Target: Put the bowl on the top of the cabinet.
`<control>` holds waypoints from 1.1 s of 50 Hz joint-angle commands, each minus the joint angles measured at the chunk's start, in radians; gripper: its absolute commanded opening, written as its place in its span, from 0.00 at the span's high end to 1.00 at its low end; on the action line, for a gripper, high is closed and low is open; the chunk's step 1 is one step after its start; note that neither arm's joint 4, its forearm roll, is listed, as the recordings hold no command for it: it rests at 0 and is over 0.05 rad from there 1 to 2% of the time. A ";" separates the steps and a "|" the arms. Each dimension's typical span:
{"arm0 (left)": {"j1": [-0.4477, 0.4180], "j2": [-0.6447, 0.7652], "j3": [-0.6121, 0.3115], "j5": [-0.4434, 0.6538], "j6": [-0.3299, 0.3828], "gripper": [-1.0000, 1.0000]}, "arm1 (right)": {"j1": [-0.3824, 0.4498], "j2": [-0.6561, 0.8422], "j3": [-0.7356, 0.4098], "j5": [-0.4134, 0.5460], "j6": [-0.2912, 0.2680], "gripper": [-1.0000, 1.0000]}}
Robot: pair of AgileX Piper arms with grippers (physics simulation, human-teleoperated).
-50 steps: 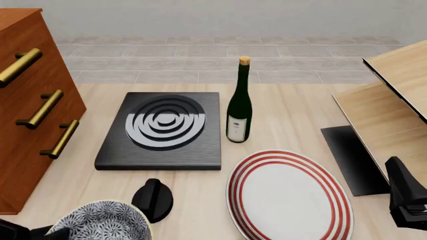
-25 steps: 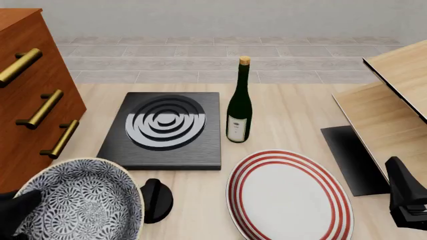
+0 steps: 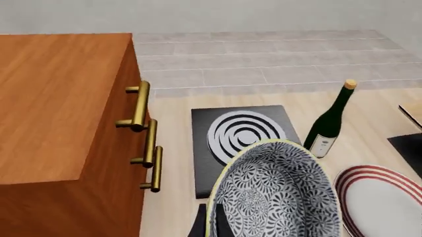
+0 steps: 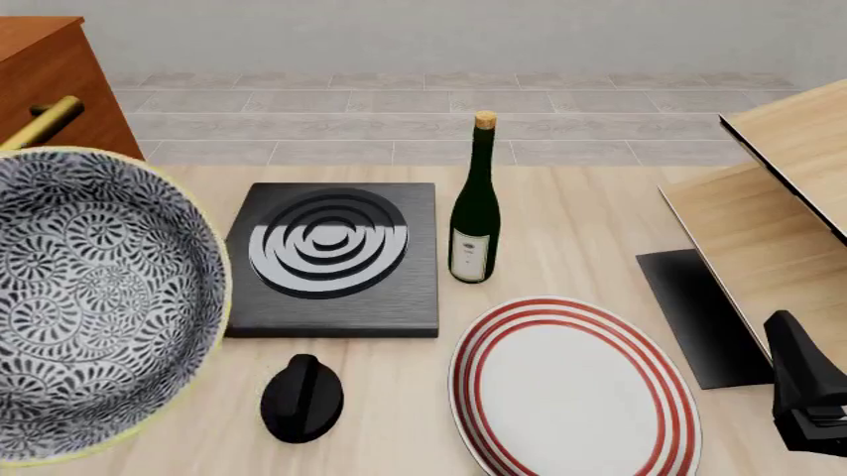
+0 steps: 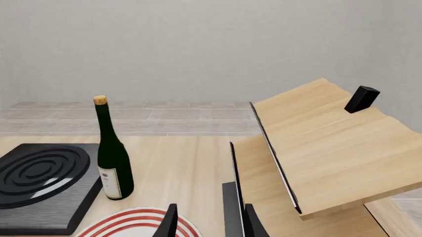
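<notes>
Now left gripper (image 3: 212, 228) holds bowl (image 4: 93, 302) raised beside cabinet (image 3: 63, 118).

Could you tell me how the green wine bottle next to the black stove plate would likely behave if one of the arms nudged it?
The wine bottle stands upright, tall and narrow on a small base, so a push near its corked neck would probably tip it. Once down, its round body would likely roll, perhaps toward the red-ringed plate. It looks like glass, so probably rigid, smooth and breakable.
</notes>
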State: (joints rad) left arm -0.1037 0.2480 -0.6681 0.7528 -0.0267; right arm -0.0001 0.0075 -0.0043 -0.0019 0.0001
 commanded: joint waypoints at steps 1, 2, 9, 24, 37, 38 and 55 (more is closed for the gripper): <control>0.052 0.031 -0.139 -0.030 -0.020 1.00 | 0.000 0.000 0.000 0.000 0.000 0.00; 0.073 0.041 -0.152 -0.037 -0.027 1.00 | 0.000 0.000 0.000 0.000 0.000 0.00; 0.135 0.061 -0.193 -0.057 -0.078 1.00 | 0.000 0.000 0.000 0.000 0.000 0.00; 0.256 0.108 -0.239 -0.123 -0.203 1.00 | 0.000 0.000 0.000 0.000 0.000 0.00; 0.346 0.154 -0.299 -0.173 -0.281 1.00 | 0.000 0.000 0.000 0.000 0.000 0.00; 0.346 0.154 -0.299 -0.173 -0.281 1.00 | 0.000 0.000 0.000 0.000 0.000 0.00; 0.537 0.294 -0.313 -0.299 -0.380 1.00 | 0.000 0.000 0.000 0.000 0.000 0.00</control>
State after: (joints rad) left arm 0.3361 0.4716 -0.9698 0.5211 -0.3547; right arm 0.0000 0.0076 -0.0043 -0.0019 0.0001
